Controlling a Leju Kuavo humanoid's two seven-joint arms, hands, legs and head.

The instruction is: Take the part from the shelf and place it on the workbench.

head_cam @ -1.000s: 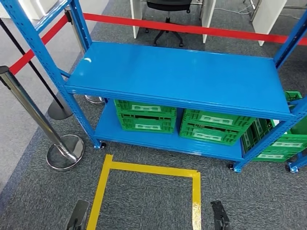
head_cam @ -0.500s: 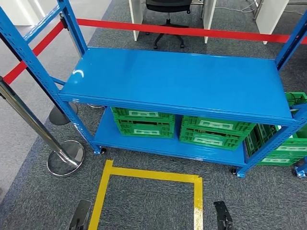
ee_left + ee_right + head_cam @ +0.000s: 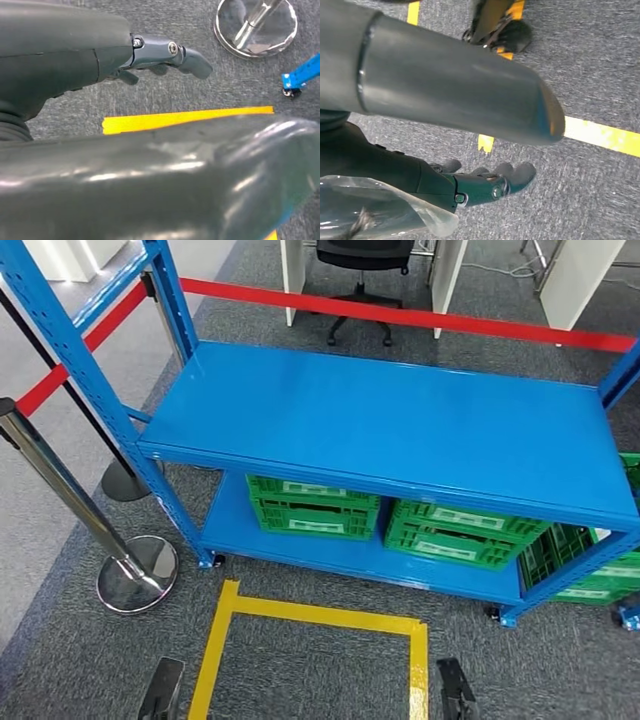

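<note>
The blue shelf (image 3: 392, 420) stands ahead, its top board bare. My left hand (image 3: 162, 690) hangs low at my side; in the left wrist view the left hand (image 3: 166, 52) has straight fingers and holds nothing. My right hand (image 3: 455, 692) hangs low on the other side. In the right wrist view a clear plastic bag (image 3: 369, 210) with a dark part inside lies against the right hand (image 3: 478, 185), over the carpet. The fingers do not grip the bag.
Green crates (image 3: 313, 505) (image 3: 460, 530) sit on the shelf's lower board, more (image 3: 596, 570) at the right. A yellow tape square (image 3: 317, 615) marks the carpet before me. A chrome stanchion (image 3: 136, 570) with red belt (image 3: 407, 318) stands left; an office chair (image 3: 362, 255) lies beyond.
The whole picture has shifted a little between frames, so the camera moved; the shelf and crates stay where they were. Both hands still hang low.
</note>
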